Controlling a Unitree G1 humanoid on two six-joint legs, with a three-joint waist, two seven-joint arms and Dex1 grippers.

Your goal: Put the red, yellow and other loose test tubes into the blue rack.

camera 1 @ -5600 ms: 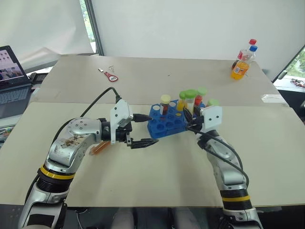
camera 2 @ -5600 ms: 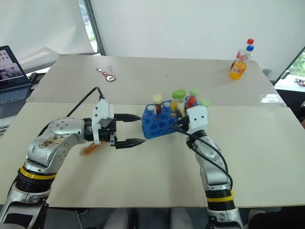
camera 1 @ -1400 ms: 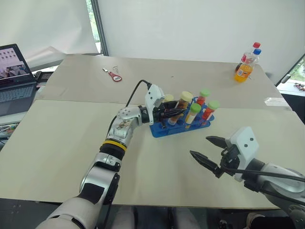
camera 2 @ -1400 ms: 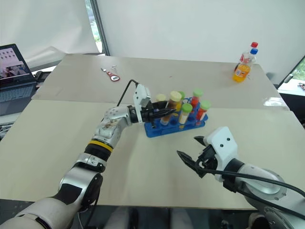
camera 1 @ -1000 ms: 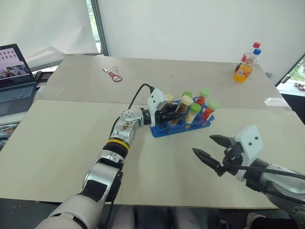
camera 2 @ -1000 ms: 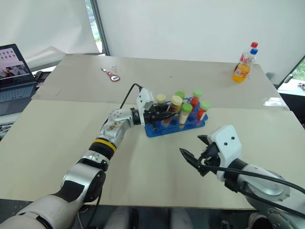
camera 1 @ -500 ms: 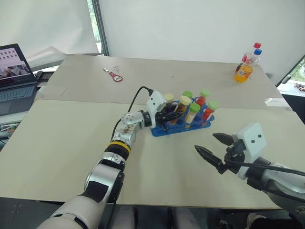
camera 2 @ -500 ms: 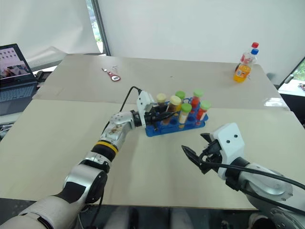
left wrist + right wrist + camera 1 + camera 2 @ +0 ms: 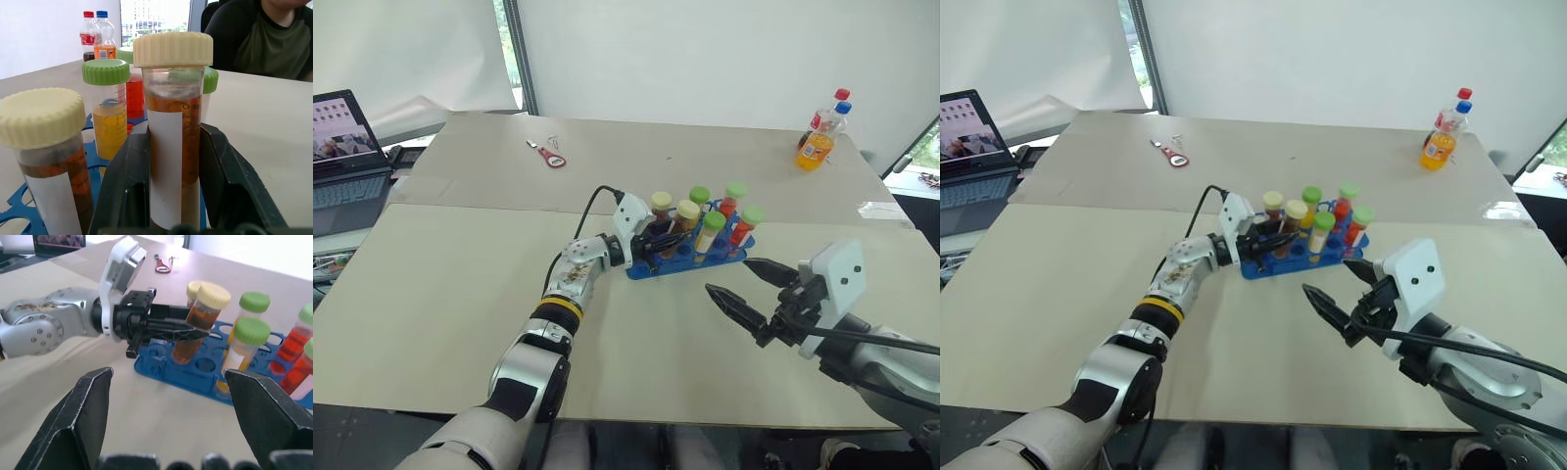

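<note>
The table (image 9: 460, 264) carries the blue rack (image 9: 690, 262) near its middle, with two drink bottles (image 9: 820, 132) at the far right and a laptop (image 9: 342, 147) off to the left. Since a second or so ago my left arm has kept the amber tube low over the rack's left end; its base now looks to sit in or just above a hole there, though I cannot tell whether it has bottomed out. My right arm has lifted a little and now points toward the rack from the near right. That reads to me as the last loose tube being seated, since the green-capped tubes (image 9: 712, 235) already stand in the rack and I see no other tube lying on the table.

My left gripper (image 9: 183, 330) is clamped on the amber tube with the pale yellow cap (image 9: 174, 132), one black finger on each side of its labelled body, the tube leaning slightly. My right gripper (image 9: 754, 289) stands wide apart and carries nothing, hanging above the table short of the rack and touching neither it nor any tube.
</note>
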